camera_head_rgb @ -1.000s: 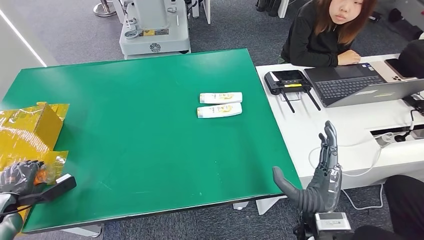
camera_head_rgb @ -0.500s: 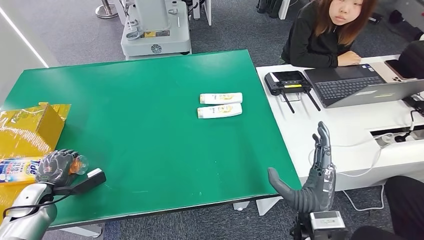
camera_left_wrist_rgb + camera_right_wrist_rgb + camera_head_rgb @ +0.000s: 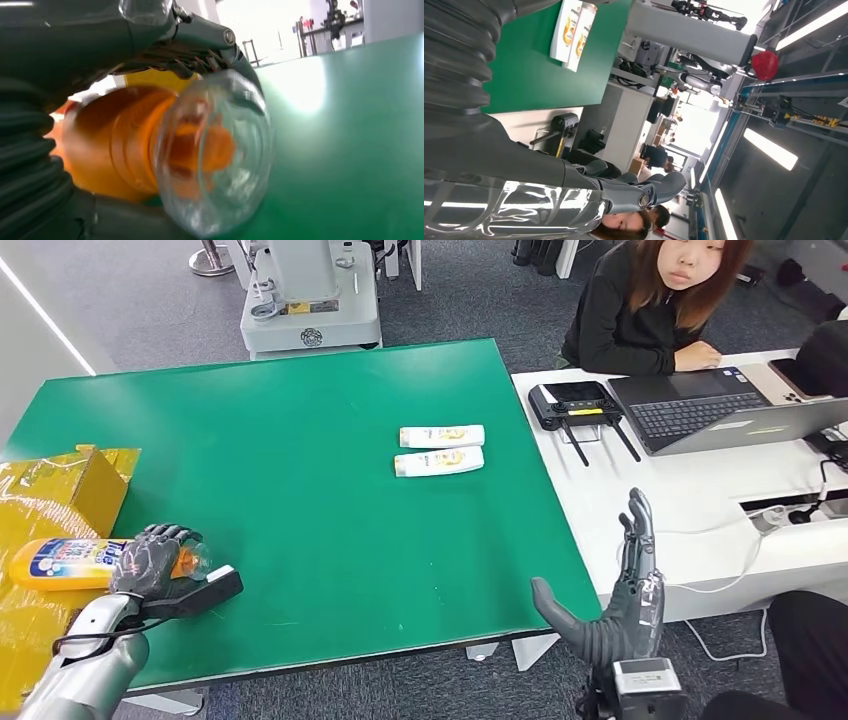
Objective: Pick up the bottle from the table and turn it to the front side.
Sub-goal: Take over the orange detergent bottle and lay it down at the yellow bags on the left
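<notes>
My left hand (image 3: 150, 558) grips the bottle (image 3: 70, 562) near its cap end, fingers wrapped over the orange neck, and holds it lying sideways above the near left corner of the green table (image 3: 300, 500). Since half a second ago the hand has come up and to the right, and more of the yellow body with its blue label now shows to the left of my fingers, over the yellow box (image 3: 60, 490). From my left wrist the clear cap (image 3: 215, 160) sits close and blurred, with the orange neck (image 3: 120, 150) behind it under my dark fingers (image 3: 200, 50).

My right hand (image 3: 620, 590) stays off the near right edge of the table, fingers straight and spread, thumb out, holding nothing; it has barely shifted. Two white bottles (image 3: 440, 449) lie side by side far right on the table, unmoved.
</notes>
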Controlling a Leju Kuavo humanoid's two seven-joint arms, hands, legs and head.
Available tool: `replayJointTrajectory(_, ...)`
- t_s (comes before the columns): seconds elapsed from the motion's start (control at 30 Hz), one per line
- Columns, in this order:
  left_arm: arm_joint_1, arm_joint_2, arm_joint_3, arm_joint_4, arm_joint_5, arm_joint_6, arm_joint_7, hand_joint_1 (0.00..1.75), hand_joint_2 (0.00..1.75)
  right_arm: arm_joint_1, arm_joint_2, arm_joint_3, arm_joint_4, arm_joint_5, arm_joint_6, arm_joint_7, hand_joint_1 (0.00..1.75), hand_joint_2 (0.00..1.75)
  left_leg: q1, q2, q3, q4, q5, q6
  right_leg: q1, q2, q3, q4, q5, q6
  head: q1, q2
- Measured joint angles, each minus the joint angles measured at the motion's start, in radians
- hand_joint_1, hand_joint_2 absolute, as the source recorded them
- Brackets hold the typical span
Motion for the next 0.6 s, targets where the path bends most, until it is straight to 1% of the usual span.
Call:
replayJointTrajectory(0.17,-0.014,-0.012,0.0,0.007,0.004,-0.011,0.01,0.0,1.75,0.0,-0.001,0.001,0.005,0.0,0.0,0.003,0.0,1.75,0.0,0.0,0.0,0.0,0.0,0.0,0.0,0.0,0.0,0.0,0.0,0.0,0.0,0.0)
replayJointTrajectory(0.33,-0.018,-0.033,0.0,0.012,0.04,-0.032,-0.016,0.0,1.75,0.0,-0.001,0.003,0.014,0.0,0.006,0.012,0.0,1.75,0.0,-0.001,0.0,0.0,0.0,0.0,0.0,0.0,0.0,0.0,0.0,0.0,0.0,0.0)
replayJointTrajectory(0.47,-0.01,-0.061,0.0,0.013,0.081,-0.025,-0.066,0.0,1.75,0.0,-0.001,0.004,0.024,0.015,0.021,0.015,0.0,1.75,0.0,-0.001,0.0,0.0,0.0,0.0,0.0,-0.001,0.001,0.0,0.0,0.0,0.0,0.0)
replayJointTrajectory(0.6,0.009,-0.097,0.005,0.007,0.172,-0.036,-0.157,0.0,1.75,0.003,-0.001,0.003,0.025,0.032,0.035,0.021,0.0,1.75,0.0,0.0,0.0,0.0,0.0,0.0,0.0,0.0,0.0,0.0,0.0,0.0,0.0,0.0)
